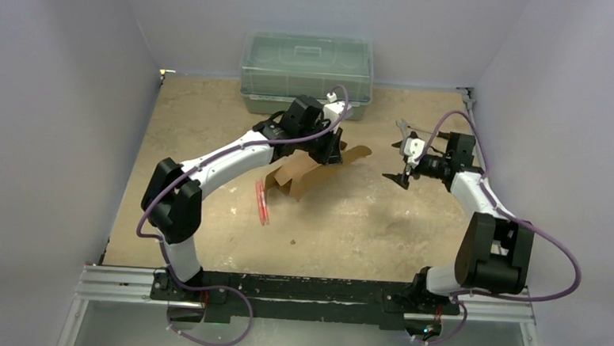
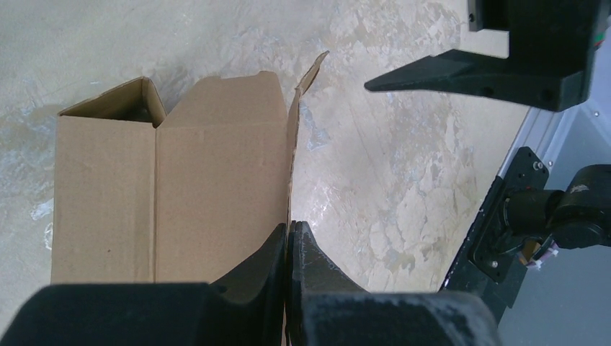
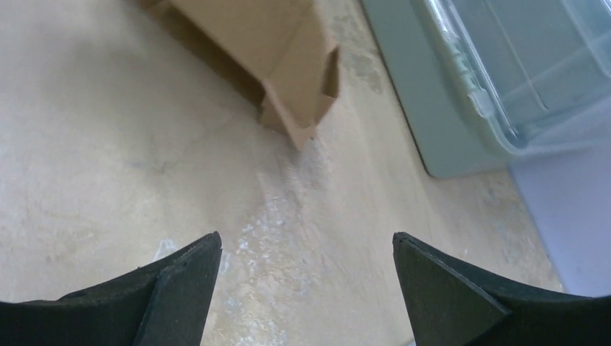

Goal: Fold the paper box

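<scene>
The paper box (image 1: 308, 175) is brown cardboard, partly formed, held up above the table near the middle with one end open and a flap sticking out to the right. In the left wrist view the paper box (image 2: 180, 187) shows a flat top panel with a centre crease. My left gripper (image 2: 290, 229) is shut on that panel's right edge, and from above the left gripper (image 1: 330, 152) sits over the box's far end. My right gripper (image 1: 396, 152) hangs open to the right of the box, apart from it. In the right wrist view the right gripper (image 3: 306, 245) holds nothing, and the box's flap (image 3: 299, 101) lies ahead.
A green translucent lidded bin (image 1: 306, 62) stands at the back of the table, behind the box; its corner (image 3: 461, 108) is near the right gripper. A small red object (image 1: 262, 202) lies on the table in front of the box. Walls close both sides.
</scene>
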`<state>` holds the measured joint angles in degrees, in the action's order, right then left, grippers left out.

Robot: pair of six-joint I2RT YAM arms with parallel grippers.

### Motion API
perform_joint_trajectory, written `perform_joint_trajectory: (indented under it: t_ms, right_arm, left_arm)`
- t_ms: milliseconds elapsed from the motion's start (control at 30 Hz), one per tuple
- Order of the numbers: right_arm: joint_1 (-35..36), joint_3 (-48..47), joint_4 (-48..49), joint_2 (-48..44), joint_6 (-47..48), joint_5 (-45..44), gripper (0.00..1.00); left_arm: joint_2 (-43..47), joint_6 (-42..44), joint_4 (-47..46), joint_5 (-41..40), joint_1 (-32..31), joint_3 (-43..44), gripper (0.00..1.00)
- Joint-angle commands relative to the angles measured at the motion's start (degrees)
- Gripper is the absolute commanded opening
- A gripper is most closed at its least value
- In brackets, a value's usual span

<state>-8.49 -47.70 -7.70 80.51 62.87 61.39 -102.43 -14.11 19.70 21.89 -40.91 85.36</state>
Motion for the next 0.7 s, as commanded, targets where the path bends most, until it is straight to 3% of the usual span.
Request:
perform_joint_trajectory:
  t_ms: [0, 33, 100, 133, 167, 467, 667]
  right_arm:
    - [-0.23, -6.10, -32.65, 6.04, 43.22, 11.17, 0.92]
    - [-0.29, -8.22, -41.66, 8.40, 49.63, 13.02, 0.92]
    - [-0.49, -13.26, -59.96, 14.92, 74.42, 14.52, 0.92]
    - [-0.98, -15.40, -69.01, 18.30, 82.30, 15.52, 0.93]
    - [-1.50, -16.57, -70.70, 20.34, 81.94, 17.74, 0.98]
    - [-7.40, -17.86, -70.62, 19.28, 75.74, 20.38, 0.99]
    - [-14.78, -20.21, -70.36, 18.49, 64.63, 14.82, 0.99]
  left_arm:
    - [-0.59, -1.27, -2.69, 4.11, 1.12, 0.08, 0.00]
    - [-0.82, -1.40, -2.84, 4.91, 1.26, 0.27, 0.00]
    - [-1.45, -1.61, -3.17, 6.70, 1.70, 0.67, 0.00]
    - [-1.79, -1.67, -3.10, 7.43, 1.93, 0.97, 0.00]
    - [-2.11, -1.63, -3.05, 7.90, 2.05, 1.41, 0.00]
    - [-4.32, -1.93, -2.81, 10.59, 2.41, 3.71, 0.00]
    - [-5.08, -2.60, -3.30, 11.42, 2.41, 3.82, 0.00]
